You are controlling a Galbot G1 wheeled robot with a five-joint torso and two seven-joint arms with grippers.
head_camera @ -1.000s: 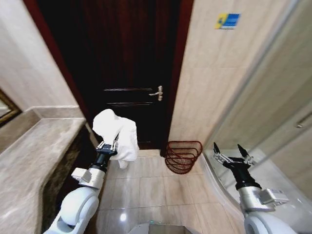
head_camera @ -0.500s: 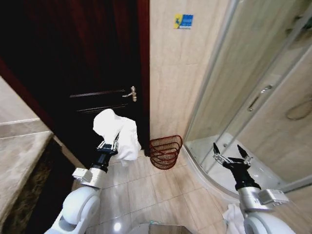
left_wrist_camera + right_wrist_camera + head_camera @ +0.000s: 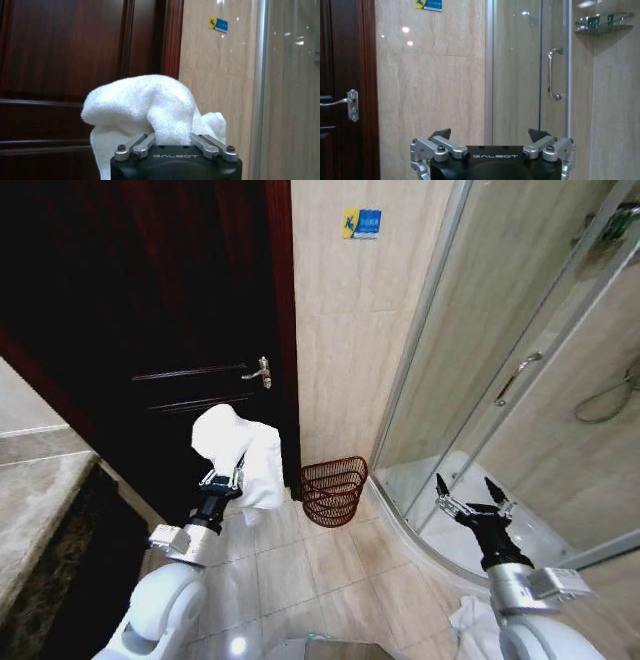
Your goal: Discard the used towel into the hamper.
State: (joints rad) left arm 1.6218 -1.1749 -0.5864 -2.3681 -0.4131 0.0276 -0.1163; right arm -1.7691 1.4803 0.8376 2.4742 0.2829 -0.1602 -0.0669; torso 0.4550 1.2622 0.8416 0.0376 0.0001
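1. Against the foot of the tiled wall, between the dark wooden door (image 3: 150,330) and the glass shower enclosure (image 3: 500,360), sits the hamper (image 3: 333,490). It rests on the floor tiles and tilts, its open mouth turned toward the robot and its rim facing partly upward.

2. Left gripper (image 3: 224,480): clamped on the towel (image 3: 240,465). The left wrist view shows the white terry cloth bunched between the fingers, mounded above them and spilling down one side. The towel hangs in the air, clear of the floor.

3. Right gripper (image 3: 470,498): fingers spread wide, holding nothing. It is raised in front of the shower enclosure and appears idle.

4. Key relation: the hamper lies ahead of the left gripper, lower, and off toward the robot's right. It sits between the two arms but nearer the left one, which carries the load. The towel is beside the hamper, not over its mouth.

5. Judgement: the towel is secured and the drop is not yet done. The carrying arm needs to reach forward, rightward and down to the basket's opening.
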